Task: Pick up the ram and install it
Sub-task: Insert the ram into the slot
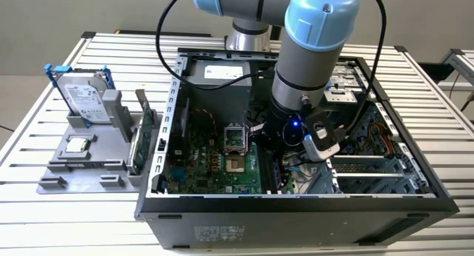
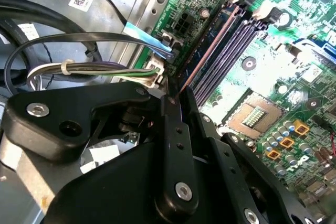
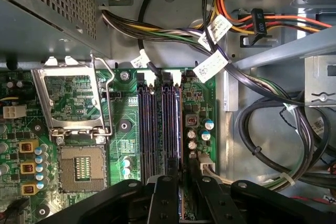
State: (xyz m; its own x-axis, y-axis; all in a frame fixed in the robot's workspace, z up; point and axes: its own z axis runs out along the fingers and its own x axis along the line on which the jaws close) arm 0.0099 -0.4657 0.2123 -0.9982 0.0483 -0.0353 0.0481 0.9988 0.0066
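The ram (image 2: pixel 205 51) shows edge-on as a thin dark strip running out from my fingertips along the memory slots (image 2: pixel 231 45) on the green motherboard. In the first wrist view the ram (image 3: pixel 180 129) stands at the slot nearest the case wall, beside the other memory slots (image 3: pixel 155 124). Whether it is seated I cannot tell. My gripper (image 2: pixel 181 103) (image 3: pixel 184 174) is shut on the ram's near end, its black fingers (image 3: pixel 163 192) on either side. In the exterior view the gripper (image 1: pixel 278 150) is down inside the open computer case (image 1: pixel 296 203).
An open processor socket (image 3: pixel 79 169) with its raised metal frame (image 3: pixel 71 98) lies beside the slots. Bundled cables (image 3: pixel 262 129) crowd the case wall side. Outside the case, a grey tray (image 1: pixel 89 167) holds a hard drive (image 1: pixel 85 100) and a green expansion card (image 1: pixel 146 131).
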